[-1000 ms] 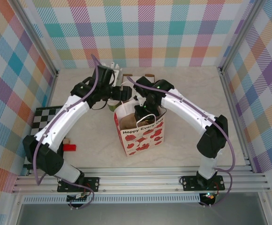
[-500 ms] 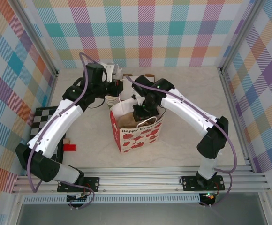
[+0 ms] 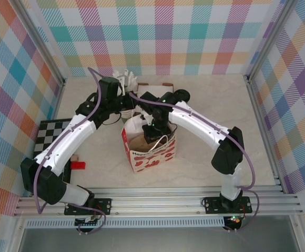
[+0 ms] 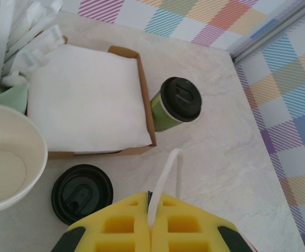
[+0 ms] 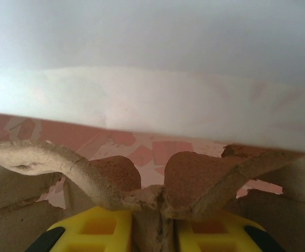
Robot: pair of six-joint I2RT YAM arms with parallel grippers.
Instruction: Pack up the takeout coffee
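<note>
From above, we see the paper bag (image 3: 151, 155) with red hearts standing on the desk (image 3: 206, 167) between the two arms. The left gripper (image 3: 133, 107) is at its far rim and the right gripper (image 3: 155, 131) reaches down into its mouth. From the left wrist, that gripper is pressed fully together on the bag's white strip handle (image 4: 164, 176). Beyond it the takeout coffee (image 4: 176, 102) stands upright, just beside the side wall of the napkin box (image 4: 84, 100) and apart from the loose black lid (image 4: 81, 193) and the lidless cup (image 4: 5, 168). From the right wrist, the gripper is narrowed onto a brown fibre insert (image 5: 194, 173) inside the bag, with the white bag wall close ahead. We judge the coffee light and thin-walled, so a hard squeeze would dent it, and the glossy lid looks slippery and might pop off. We cannot tell whether it is full. The green wall below the lid rim seems the best place to hold it, kept upright.
</note>
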